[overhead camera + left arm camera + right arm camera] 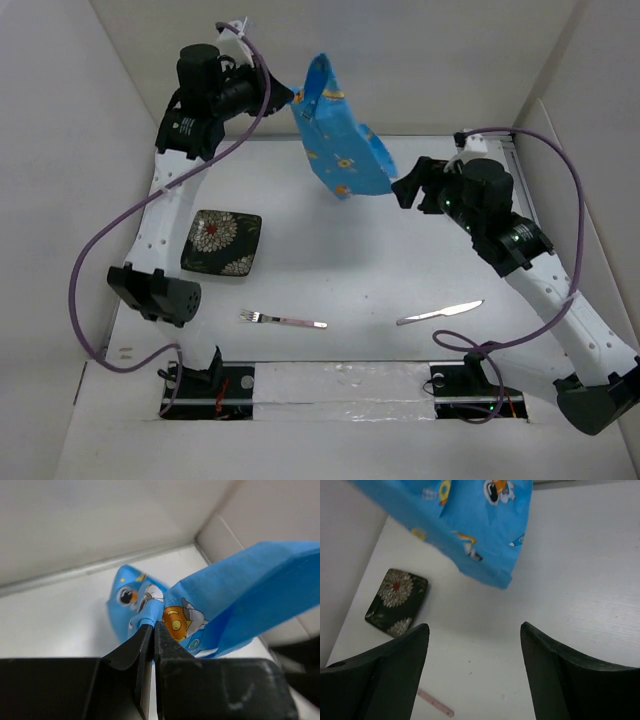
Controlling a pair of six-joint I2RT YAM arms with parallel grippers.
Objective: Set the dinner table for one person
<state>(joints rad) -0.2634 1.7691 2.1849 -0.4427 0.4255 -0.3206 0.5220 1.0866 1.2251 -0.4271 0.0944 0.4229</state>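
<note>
left gripper (152,625): my jaws are pinched tight on an upper corner of the placemat (340,135) and hold it in the air
right gripper (474,626): my jaws are spread wide with nothing between them; the cloth's lower corner hangs just ahead, apart from both fingers in the wrist view
placemat: 1, blue cartoon print, dangling above the far middle
dinner table (340,260): 1, white top, under both my arms
plate (222,242): 1, dark square floral, flat on the left side
fork (283,320): 1, near edge, left of centre
knife (440,313): 1, near edge, right of centre, well apart from the fork
</note>
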